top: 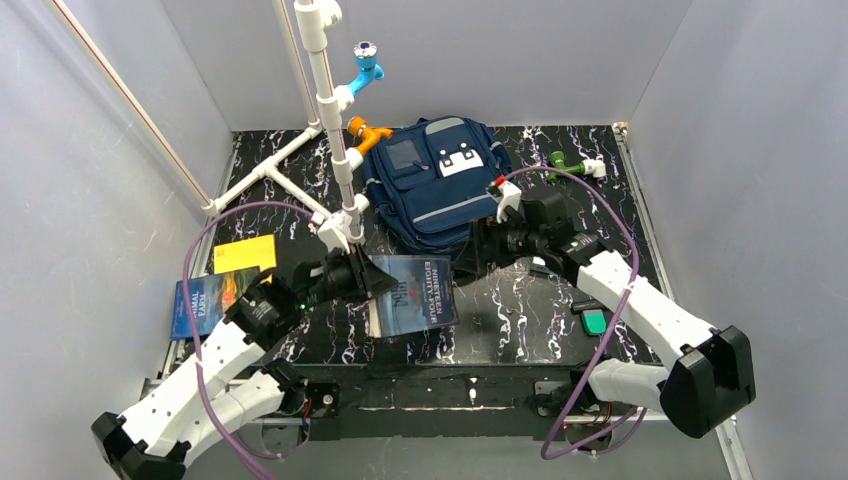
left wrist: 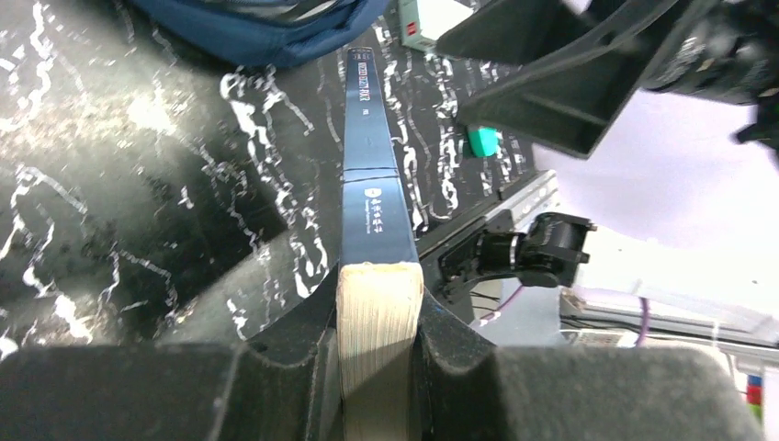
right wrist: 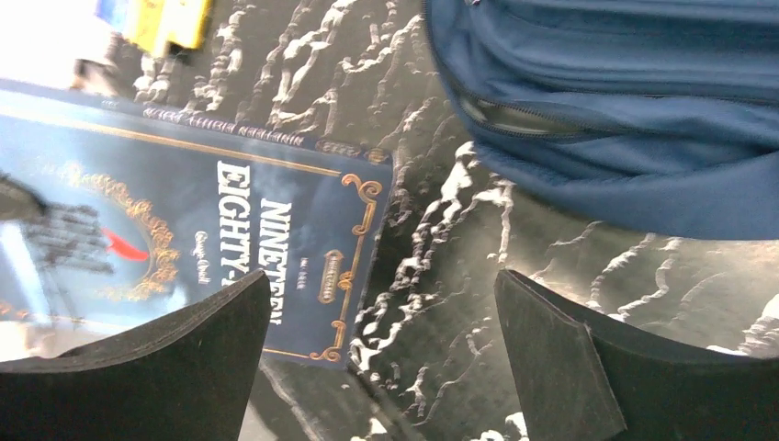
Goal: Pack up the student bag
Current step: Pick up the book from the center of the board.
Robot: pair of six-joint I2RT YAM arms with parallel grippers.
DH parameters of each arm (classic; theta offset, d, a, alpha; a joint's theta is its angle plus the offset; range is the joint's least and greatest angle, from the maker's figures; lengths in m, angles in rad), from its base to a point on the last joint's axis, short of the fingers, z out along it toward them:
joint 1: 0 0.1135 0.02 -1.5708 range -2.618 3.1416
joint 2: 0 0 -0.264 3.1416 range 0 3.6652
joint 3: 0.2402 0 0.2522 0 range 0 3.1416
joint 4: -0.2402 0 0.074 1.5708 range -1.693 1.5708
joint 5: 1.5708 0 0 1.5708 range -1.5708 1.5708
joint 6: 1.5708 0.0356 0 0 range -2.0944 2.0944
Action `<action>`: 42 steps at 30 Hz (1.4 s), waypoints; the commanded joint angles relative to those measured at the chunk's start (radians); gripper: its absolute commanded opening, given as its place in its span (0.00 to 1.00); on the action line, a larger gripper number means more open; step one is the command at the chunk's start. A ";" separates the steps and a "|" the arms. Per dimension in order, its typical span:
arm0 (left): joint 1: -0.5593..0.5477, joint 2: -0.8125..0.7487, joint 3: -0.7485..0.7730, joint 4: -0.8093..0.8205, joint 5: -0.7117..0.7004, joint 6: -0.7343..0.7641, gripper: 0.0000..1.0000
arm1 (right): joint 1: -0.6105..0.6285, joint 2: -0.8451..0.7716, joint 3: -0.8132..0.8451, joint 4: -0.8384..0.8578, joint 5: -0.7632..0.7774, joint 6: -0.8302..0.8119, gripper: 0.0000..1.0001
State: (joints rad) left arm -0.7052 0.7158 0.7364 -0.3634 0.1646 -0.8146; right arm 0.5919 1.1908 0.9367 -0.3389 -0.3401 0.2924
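student bag (top: 435,185), front up, lengthwise near-to-far

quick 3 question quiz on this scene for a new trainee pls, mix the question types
1. What do the left jaws hold? A the blue book; B the yellow book; C nothing.
2. Short answer: is the blue book inside the student bag yet?
3. True or false: the right jaws are shut on the student bag.
Key: 1 A; 2 no, it is held out in front of the bag; 3 false, they stand open.
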 commanded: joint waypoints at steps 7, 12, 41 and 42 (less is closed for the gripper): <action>0.194 0.069 0.087 0.320 0.486 -0.095 0.00 | -0.118 -0.095 -0.151 0.324 -0.554 0.264 0.98; 0.230 0.082 0.106 0.416 0.595 -0.150 0.00 | -0.121 -0.092 -0.176 0.363 -0.578 0.291 0.98; 0.234 0.233 0.247 0.439 0.719 -0.088 0.00 | -0.121 -0.306 -0.392 1.077 -0.575 1.057 0.09; 0.234 0.245 0.256 0.439 0.718 -0.083 0.00 | -0.121 -0.317 -0.398 1.066 -0.567 1.054 0.03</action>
State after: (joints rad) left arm -0.4725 0.9348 0.9306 0.0200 0.8883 -0.9112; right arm 0.4648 0.9150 0.5583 0.6640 -0.9447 1.2980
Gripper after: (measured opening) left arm 0.179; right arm 0.242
